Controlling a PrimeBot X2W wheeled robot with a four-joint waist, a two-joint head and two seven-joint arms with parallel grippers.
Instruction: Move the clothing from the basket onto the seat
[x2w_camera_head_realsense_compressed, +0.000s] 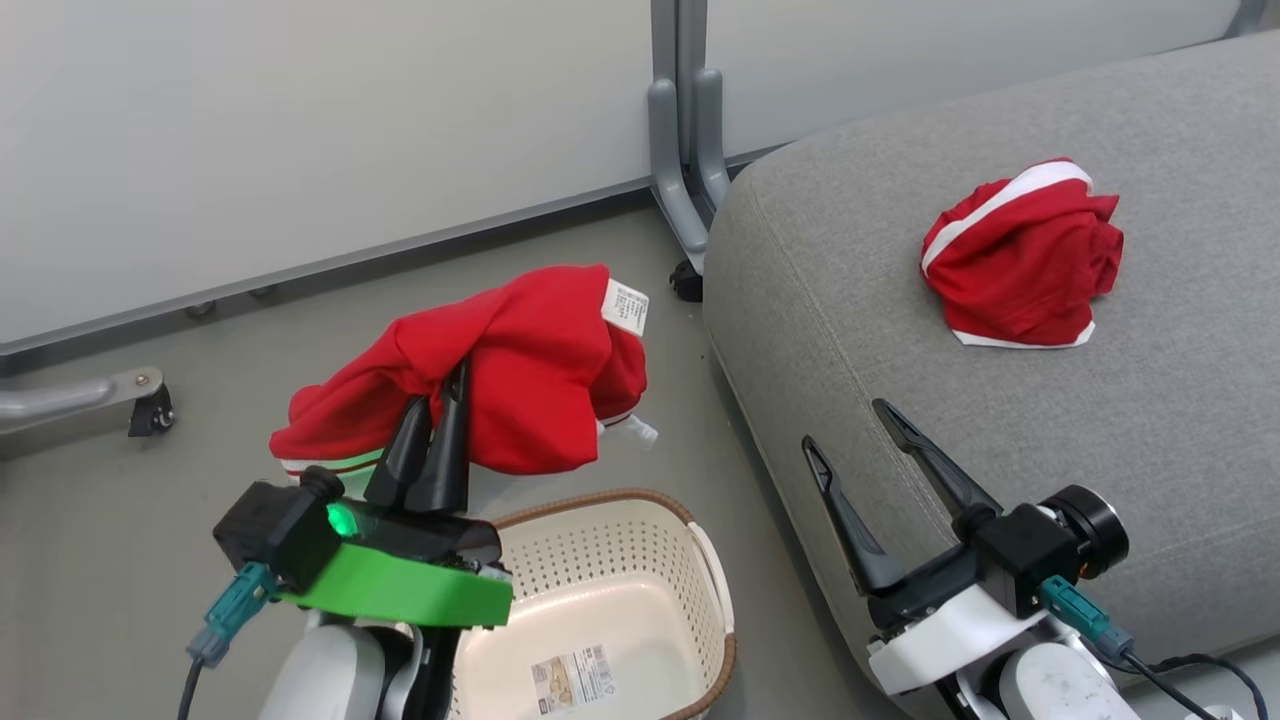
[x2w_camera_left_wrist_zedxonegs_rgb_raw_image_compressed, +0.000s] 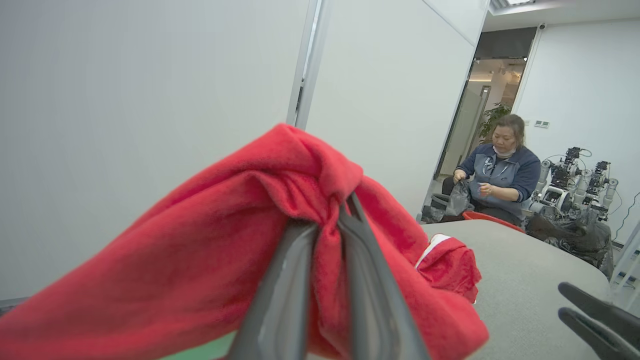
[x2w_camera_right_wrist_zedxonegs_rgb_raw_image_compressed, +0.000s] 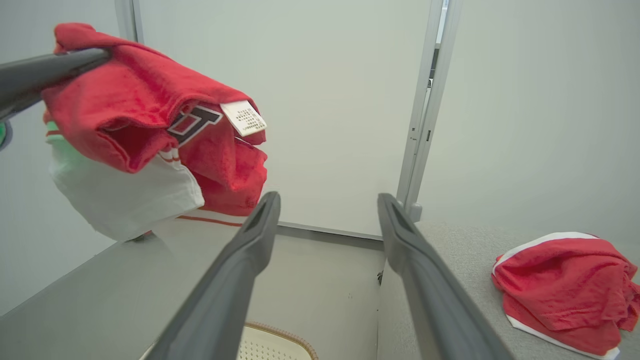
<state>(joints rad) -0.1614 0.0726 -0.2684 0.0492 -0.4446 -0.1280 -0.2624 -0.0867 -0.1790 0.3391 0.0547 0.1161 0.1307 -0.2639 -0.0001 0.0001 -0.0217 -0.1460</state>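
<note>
Judging from the head view, the task is estimated to be about half done. One red garment (x2w_camera_head_realsense_compressed: 1020, 260) is seen lying crumpled on the seat (x2w_camera_head_realsense_compressed: 1150, 430), well back from the seat edge that faces the basket (x2w_camera_head_realsense_compressed: 600, 497). The second garment (x2w_camera_head_realsense_compressed: 520, 385), with its label tag (x2w_camera_head_realsense_compressed: 626, 306), is held in the air, raised clear of the basket and apart from the seat. The left gripper (x2w_camera_head_realsense_compressed: 440, 395) is closed, its fingers pinched together on a fold of this garment. The right gripper (x2w_camera_head_realsense_compressed: 845, 428) is held by the seat's near corner with fingers spread apart and nothing between them. The visible part of the basket's interior is bare apart from a paper sticker (x2w_camera_head_realsense_compressed: 572, 680). Remaining work is judged to be carrying the held garment over the seat and releasing it.

In the left wrist view, the clamp is confirmed: red fabric is bunched between the two fingers and draped to both sides. A seated person (x2w_camera_left_wrist_zedxonegs_rgb_raw_image_compressed: 495, 172) and a row of other machines (x2w_camera_left_wrist_zedxonegs_rgb_raw_image_compressed: 570, 175) are shown beyond the seat's far edge, above the head camera's downward line of sight.

In the right wrist view, the underside of the hanging garment is exposed: a white panel (x2w_camera_right_wrist_zedxonegs_rgb_raw_image_compressed: 125, 197) and a dark printed letter (x2w_camera_right_wrist_zedxonegs_rgb_raw_image_compressed: 192, 122), surfaces turned away from the head camera.
</note>
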